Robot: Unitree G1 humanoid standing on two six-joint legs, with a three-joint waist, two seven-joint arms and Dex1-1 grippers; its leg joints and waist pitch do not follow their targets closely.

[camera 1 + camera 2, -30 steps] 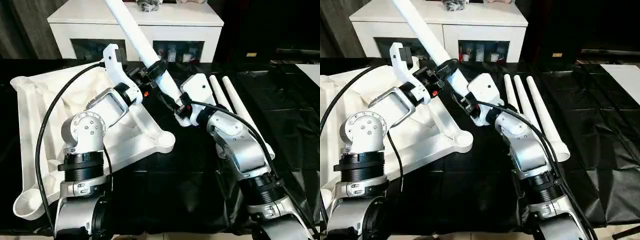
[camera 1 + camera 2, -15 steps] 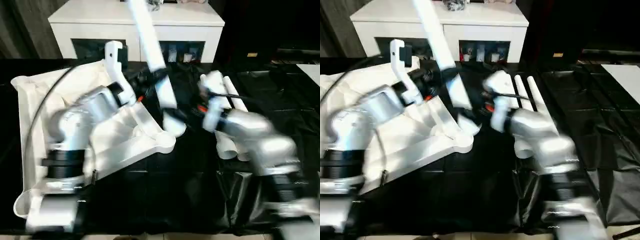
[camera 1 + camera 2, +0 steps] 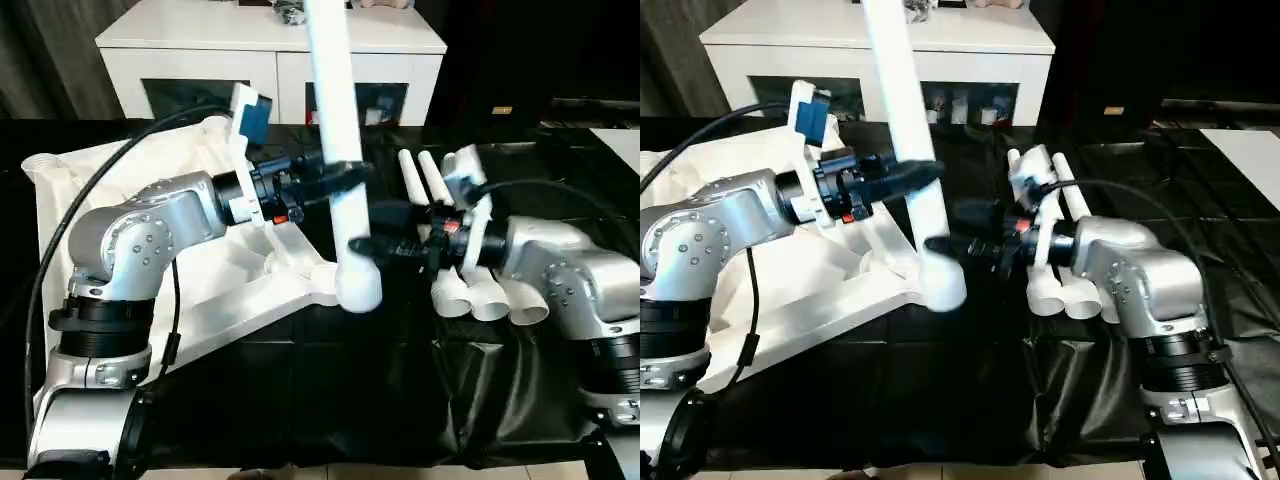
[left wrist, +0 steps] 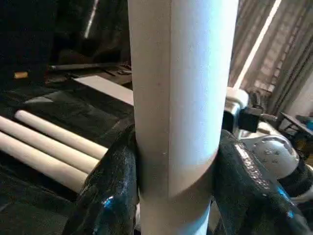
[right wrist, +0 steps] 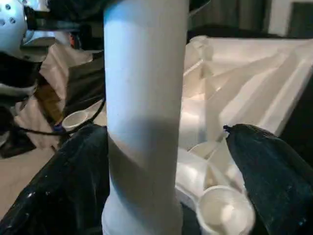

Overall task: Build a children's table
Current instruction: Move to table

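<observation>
Leg [image 3: 338, 150]: light, stiff, smooth tube; left pincer [image 3: 335, 178] pinches mid-shaft, right pincer [image 3: 372, 245] spread beside it; regrip near wide end.

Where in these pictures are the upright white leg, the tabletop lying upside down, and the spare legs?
Upright leg [image 3: 340, 150]: left eye view, mid shaft.
Tabletop [image 3: 75, 195]: left eye view, ribbed underside.
Spare legs [image 3: 1065, 290]: right eye view, open ends.

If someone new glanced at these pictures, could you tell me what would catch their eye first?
Most striking is the white leg standing almost upright mid-scene, clamped by the left gripper, its thick end just beside the tabletop's near corner socket. The right gripper spans its lower end, jaws wide apart. Three spare legs lie on the black cover to the right.
</observation>
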